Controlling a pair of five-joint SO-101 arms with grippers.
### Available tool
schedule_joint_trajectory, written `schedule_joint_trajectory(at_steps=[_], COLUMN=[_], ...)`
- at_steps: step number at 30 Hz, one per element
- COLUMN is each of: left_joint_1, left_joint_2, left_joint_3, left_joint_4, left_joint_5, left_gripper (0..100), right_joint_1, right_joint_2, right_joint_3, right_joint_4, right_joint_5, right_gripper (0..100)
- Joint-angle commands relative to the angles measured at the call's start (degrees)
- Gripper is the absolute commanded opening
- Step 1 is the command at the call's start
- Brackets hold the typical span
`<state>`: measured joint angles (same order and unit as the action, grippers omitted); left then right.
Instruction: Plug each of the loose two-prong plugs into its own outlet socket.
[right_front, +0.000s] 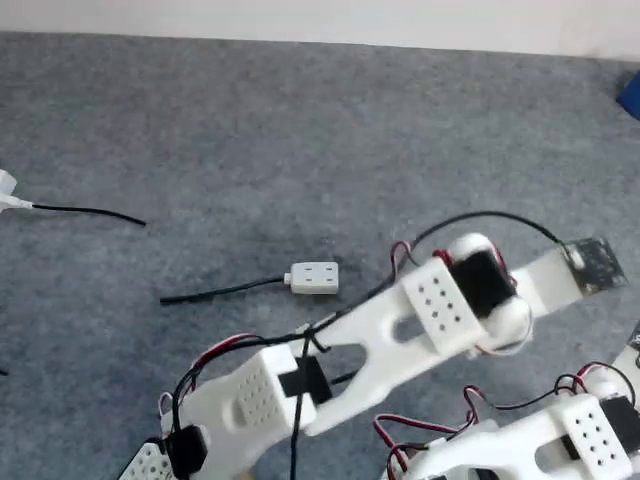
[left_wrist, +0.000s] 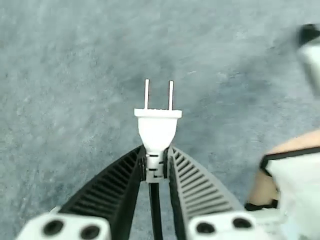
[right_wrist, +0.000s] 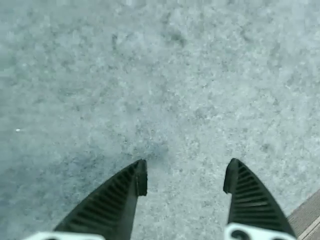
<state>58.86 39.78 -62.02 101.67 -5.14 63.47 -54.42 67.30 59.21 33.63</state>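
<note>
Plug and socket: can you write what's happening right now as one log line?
left end effector: shut on two-prong plug | right end effector: open over gray carpet | outlet socket: nothing plugged in

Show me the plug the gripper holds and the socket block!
held plug (left_wrist: 157, 127), left wrist view, on its white body.
socket block (right_front: 314, 277), high view, on its top face.

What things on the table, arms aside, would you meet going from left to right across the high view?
White-ended black cord → outlet socket → blue object at the right edge.
</note>
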Motion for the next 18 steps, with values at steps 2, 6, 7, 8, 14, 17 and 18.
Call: schedule_joint_trajectory(at_steps=[2, 6, 7, 8, 14, 17, 18], left_joint_1=[0.48, -2.68, -3.91, -5.76, -23.69, -38.81, -43.38], left_joint_2=[-5.76, -7.78, -8.13, -8.40, -9.27, -12.26, -13.32], left_joint_3=[0.31, 4.00, 4.62, 5.05, 5.41, 8.75, 11.03], left_joint_4=[0.53, 0.44, 0.44, 0.44, 0.70, 0.70, 0.70], left_joint_5=[-0.18, -0.35, -0.44, -0.44, -0.35, -0.44, -0.35], left_gripper=[14, 30, 31, 32, 32, 32, 32], right_joint_1=[1.19, 0.92, 0.84, 0.31, -11.65, -24.40, -29.14], right_joint_2=[-1.01, -1.01, -1.01, -1.01, -0.48, -0.48, -0.48], right_joint_3=[-0.31, -0.31, -0.31, -0.31, -0.40, -1.10, -2.07], right_joint_4=[-1.10, -1.10, -1.10, -1.10, 0.48, 7.43, 9.89], right_joint_5=[1.49, 1.58, 1.58, 1.58, 1.14, -0.79, -2.37], right_gripper=[24.9, 24.9, 24.9, 24.9, 24.9, 24.9, 24.9])
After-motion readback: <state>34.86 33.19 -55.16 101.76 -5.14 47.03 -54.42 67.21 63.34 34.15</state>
